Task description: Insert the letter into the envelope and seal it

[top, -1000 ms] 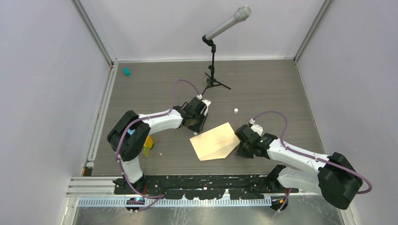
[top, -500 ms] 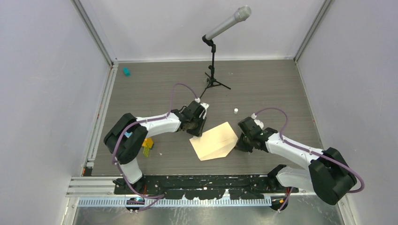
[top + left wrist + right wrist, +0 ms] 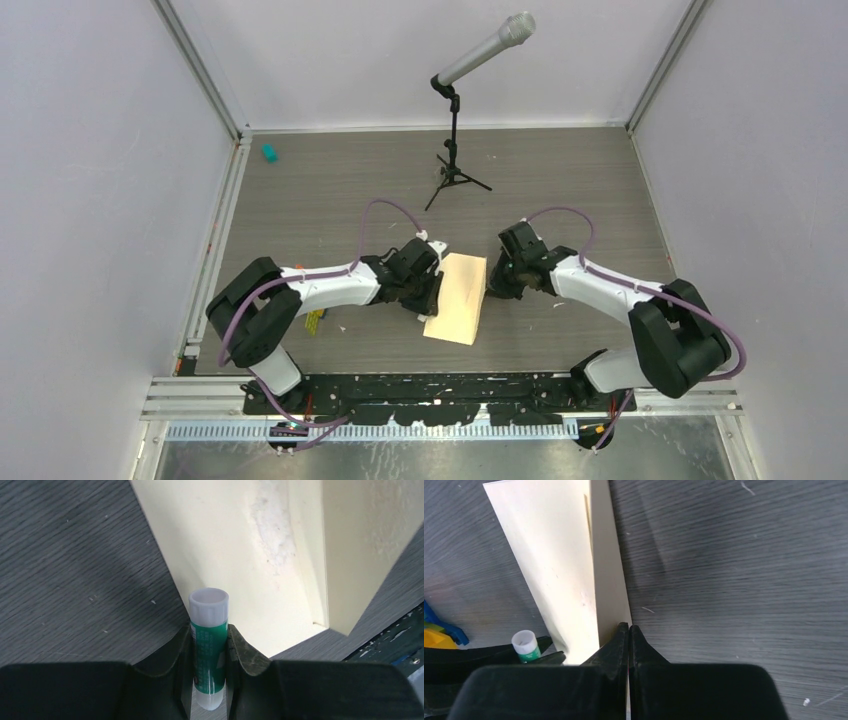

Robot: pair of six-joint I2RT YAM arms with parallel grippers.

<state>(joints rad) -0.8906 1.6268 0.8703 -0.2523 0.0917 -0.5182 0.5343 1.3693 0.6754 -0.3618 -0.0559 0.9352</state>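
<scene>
Two claws are meeting at the envelope [image 3: 456, 300], which is lying flat on the table [image 3: 560, 190] just below the centre of the top view, long sides running up the frame. The left gripper [image 3: 427, 296] is clamping a glue stick [image 3: 208, 625] between its fingers and hovering at the envelope's left edge. A whitish smear, probably glue, is showing on the paper in the upper middle of the left wrist view. The right gripper [image 3: 629, 628] is resting at the envelope's right edge with its fingers pressed together, tips at the foot of the narrow folded strip. I cannot tell whether any paper is caught between them.

No separate letter is showing. Judging by the layered edge at the right of the left wrist view, it is probably sitting inside, so sealing seems to be the step in hand. The next move is calling for the closed right claw to rub the flap flat along the glued line while the stick is being held clear. Thin paper may skid.

Farther up the frame, a microphone [image 3: 490, 45] is standing on its stand.
</scene>
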